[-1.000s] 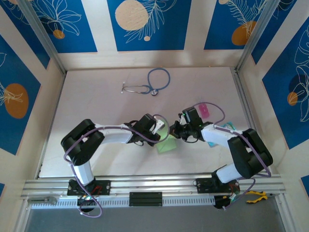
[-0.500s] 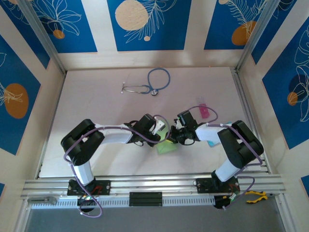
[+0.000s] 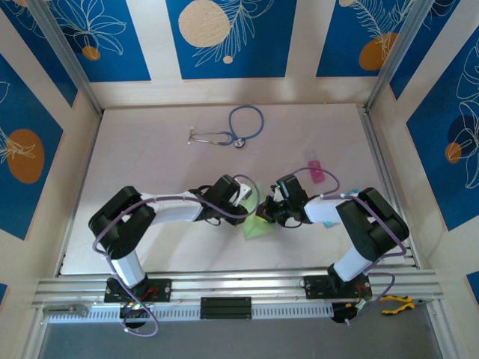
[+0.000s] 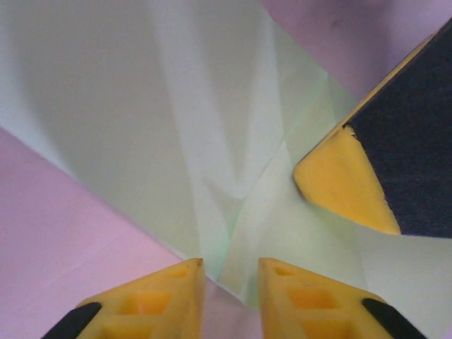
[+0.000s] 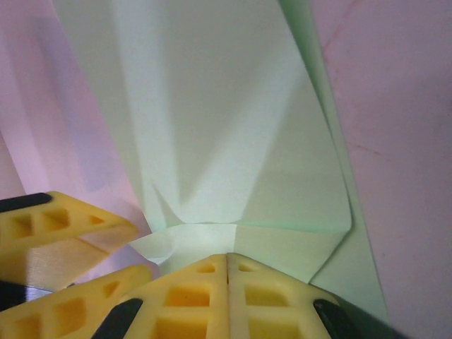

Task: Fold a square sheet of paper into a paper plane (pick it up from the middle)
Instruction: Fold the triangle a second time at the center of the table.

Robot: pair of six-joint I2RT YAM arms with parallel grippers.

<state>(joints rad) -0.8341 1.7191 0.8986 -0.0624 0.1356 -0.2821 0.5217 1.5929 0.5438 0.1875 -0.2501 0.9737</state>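
Observation:
The square sheet of paper [image 3: 257, 227] is pale green and creased, lying flat on the pink table near the front centre. In the left wrist view the paper [image 4: 176, 106] shows folded layers, and one of its edges runs between my left gripper [image 4: 231, 272] jaws, which stand a little apart. My right gripper [image 5: 227, 258] is shut, its tips resting on a folded flap of the paper [image 5: 212, 106]. From above, the left gripper [image 3: 239, 213] and right gripper [image 3: 266, 212] meet tip to tip over the sheet's middle. One right finger [image 4: 346, 176] shows pressing on the paper.
A blue stethoscope [image 3: 228, 131] lies at the back of the table. A small pink block [image 3: 316, 170] sits behind the right arm. Metal rails run along the front edge and the right side.
The right gripper has moved down onto the paper, close to the left gripper. The left jaws have parted slightly. The left arm's elbow has shifted a little.

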